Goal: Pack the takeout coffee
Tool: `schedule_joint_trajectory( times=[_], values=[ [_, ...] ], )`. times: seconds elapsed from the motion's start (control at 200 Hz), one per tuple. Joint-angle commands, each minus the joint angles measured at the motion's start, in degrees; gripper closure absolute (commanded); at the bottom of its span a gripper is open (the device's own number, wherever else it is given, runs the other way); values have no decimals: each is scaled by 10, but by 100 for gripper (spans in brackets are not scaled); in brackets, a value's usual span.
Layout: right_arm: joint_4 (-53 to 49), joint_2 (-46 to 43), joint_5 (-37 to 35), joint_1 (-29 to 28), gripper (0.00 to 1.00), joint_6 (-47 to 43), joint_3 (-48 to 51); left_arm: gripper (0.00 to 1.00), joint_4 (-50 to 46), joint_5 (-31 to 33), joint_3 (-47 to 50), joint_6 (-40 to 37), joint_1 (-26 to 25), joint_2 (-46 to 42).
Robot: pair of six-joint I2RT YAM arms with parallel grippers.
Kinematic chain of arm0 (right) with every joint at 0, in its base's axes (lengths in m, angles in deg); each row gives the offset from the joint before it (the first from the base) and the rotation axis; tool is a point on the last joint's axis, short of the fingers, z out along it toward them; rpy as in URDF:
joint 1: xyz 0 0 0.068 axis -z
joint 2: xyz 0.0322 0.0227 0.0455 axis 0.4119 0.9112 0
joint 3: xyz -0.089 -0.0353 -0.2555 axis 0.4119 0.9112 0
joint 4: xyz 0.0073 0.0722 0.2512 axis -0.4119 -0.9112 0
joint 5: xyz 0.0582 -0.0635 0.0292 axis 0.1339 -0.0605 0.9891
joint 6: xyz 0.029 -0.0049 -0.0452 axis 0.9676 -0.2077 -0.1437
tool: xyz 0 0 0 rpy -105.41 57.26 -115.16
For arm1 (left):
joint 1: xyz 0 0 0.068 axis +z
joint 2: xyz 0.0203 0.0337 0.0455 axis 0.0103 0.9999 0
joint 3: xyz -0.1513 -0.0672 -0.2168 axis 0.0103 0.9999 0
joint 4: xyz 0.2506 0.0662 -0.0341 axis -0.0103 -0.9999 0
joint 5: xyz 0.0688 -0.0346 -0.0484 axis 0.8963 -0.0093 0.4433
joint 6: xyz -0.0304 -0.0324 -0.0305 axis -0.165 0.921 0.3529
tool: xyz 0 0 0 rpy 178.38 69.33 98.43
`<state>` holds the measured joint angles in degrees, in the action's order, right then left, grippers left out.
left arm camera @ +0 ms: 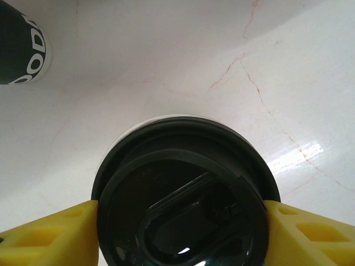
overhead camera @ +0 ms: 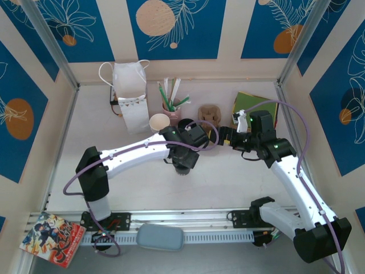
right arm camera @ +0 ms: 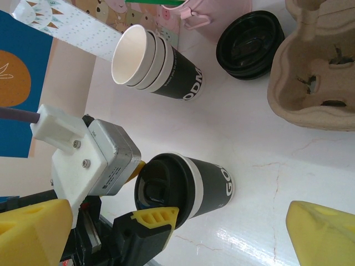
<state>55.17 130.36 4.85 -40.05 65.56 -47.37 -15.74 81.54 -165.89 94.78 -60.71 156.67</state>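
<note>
Left gripper (left arm camera: 180, 227): clamps black lid (left arm camera: 183, 183) of takeout coffee (right arm camera: 191, 191) from both sides; cup upright on white marbled table (right arm camera: 260, 138), near stacked lidless cups (right arm camera: 158, 66). Right gripper (right arm camera: 183, 230): gapes wide, holds nothing.

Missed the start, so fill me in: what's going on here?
The left gripper has its jaws against both sides of the black lid of the coffee, which seems to stand on the table, not lifted. The right gripper hovers beside it with jaws wide open, holding nothing. The bag stands at the back of the table, and the coffee is not yet in it.
</note>
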Motion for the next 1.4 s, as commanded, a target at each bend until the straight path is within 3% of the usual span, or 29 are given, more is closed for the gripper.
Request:
schedule_joint_trajectory(
  times=[0.0,0.285,0.39,0.885,1.195,1.395],
  values=[
    [-1,-2,14,3,1,4,6,32,-12,10,-5,-6,-8,6],
    [-1,-4,14,3,1,3,8,25,-17,12,-12,-3,-8,4],
    [-1,-3,15,3,1,3,8,17,-17,12,-13,0,-8,-2],
    [0,3,25,3,0,7,11,16,1,17,-9,36,-2,-60],
    [10,32,21,-36,15,22,16,20,99,-62,130,111,59,-175],
    [23,71,14,-86,34,27,15,30,200,-149,253,158,118,-249]
  ],
)
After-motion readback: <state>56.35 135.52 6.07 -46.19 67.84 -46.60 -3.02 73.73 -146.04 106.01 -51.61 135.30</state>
